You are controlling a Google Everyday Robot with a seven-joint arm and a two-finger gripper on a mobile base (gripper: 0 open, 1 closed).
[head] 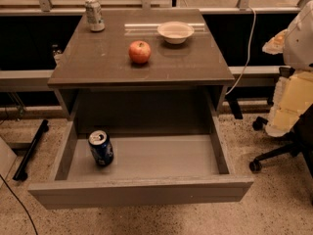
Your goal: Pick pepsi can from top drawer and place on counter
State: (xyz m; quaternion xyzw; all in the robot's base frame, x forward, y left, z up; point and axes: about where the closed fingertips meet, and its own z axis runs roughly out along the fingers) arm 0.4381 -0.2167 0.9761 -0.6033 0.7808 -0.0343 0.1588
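Grey top drawer (142, 192) pulled fully out below the counter (98, 62); floor bare except for 1 item.

- Pepsi can (101, 148): upright on the drawer floor, far left, just beside the left wall and nearer the front panel than the back. Silver top faces up, tab visible.
- Counter carries 3 things: red apple (140, 52) near the middle, white bowl (175, 32) toward the back right, pale silver-green can (95, 14) at the back left corner. Front strip and right front corner look free.
- Gripper (281, 40): at the right edge of the view, up well above counter height, well apart from the drawer and the can. Jaws stand fully open; nothing seen held.
- Office chair (274, 155) on the floor to the right of the drawer.

Step in hand, as I judge it: the very start. Drawer open, can not yet reached.

Next move calls for: carrying the gripper across to the left and down into the drawer, clearing the counter's front edge overhead and the left drawer wall. Little room on the can's left side, so a grasp from above or front-to-back looks safer. Then lift straight up and out before moving over the counter, setting down away from the apple.
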